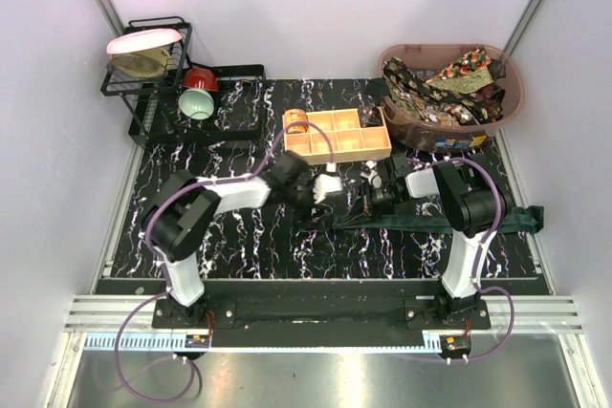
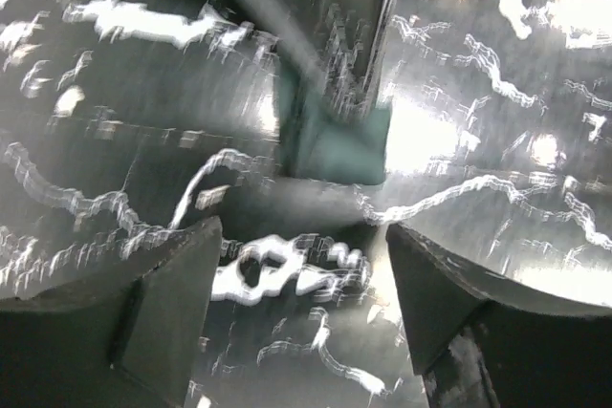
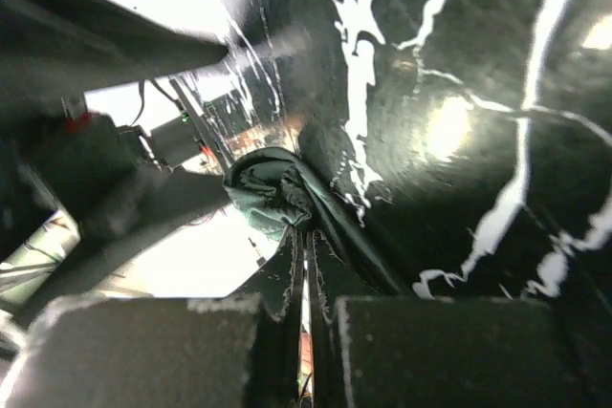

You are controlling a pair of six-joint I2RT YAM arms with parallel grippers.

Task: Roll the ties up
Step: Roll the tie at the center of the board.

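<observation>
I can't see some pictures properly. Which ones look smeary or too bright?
Left wrist view: motion-smeared, the white veins of the tabletop streaked, the green tie fuzzy. Right wrist view: white glare washes out the left side. Top view: sharp except for the motion-smeared left arm, and evenly lit.

You have no text, brand, number or sign that can be read in any of the three views. In the top view, the small tag at the left arm's base and its twin at the right arm's base are too small to make out. A blue and yellow patch on the front wall of the brown basket may be a label, but you cannot read any print on it. Both wrist views are blurred and show no lettering.
</observation>
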